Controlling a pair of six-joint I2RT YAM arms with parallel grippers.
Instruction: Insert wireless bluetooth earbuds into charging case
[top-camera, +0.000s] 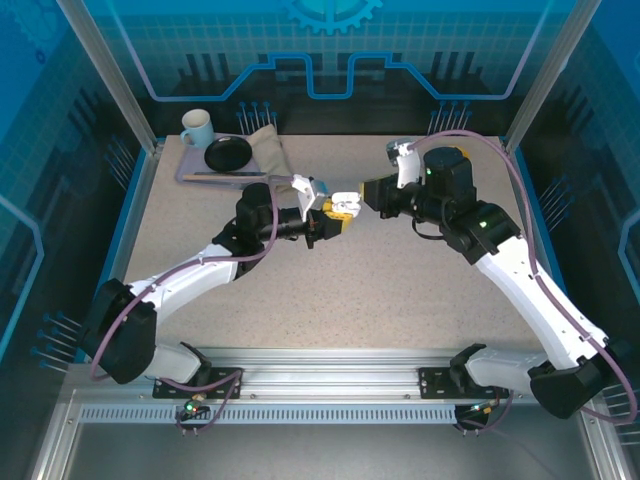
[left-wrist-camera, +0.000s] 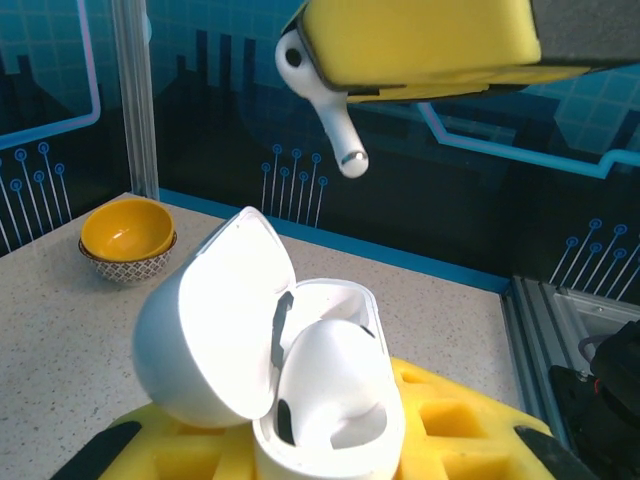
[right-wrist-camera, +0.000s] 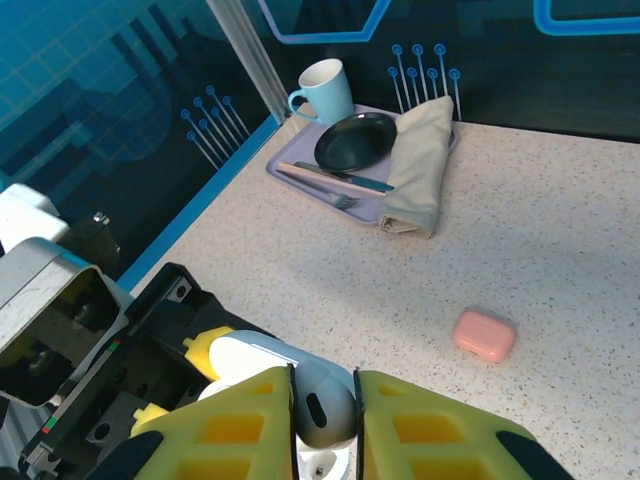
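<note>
So, where's the bud (left-wrist-camera: 322, 92)?

Pinched at its head in the right gripper (right-wrist-camera: 325, 425), stem hanging above the open case (left-wrist-camera: 300, 385) the left gripper (top-camera: 333, 222) clamps. Light, slick, hard plastic, I'd judge: hold the head, softly.

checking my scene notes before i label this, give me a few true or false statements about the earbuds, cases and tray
1. The left gripper holds the white charging case with its lid open. True.
2. The right gripper holds a pink earbud. False: the earbud it holds is white.
3. The pink case lies closed on the table. True.
4. The mug lies tipped over on the tray. False: it stands upright.
</note>
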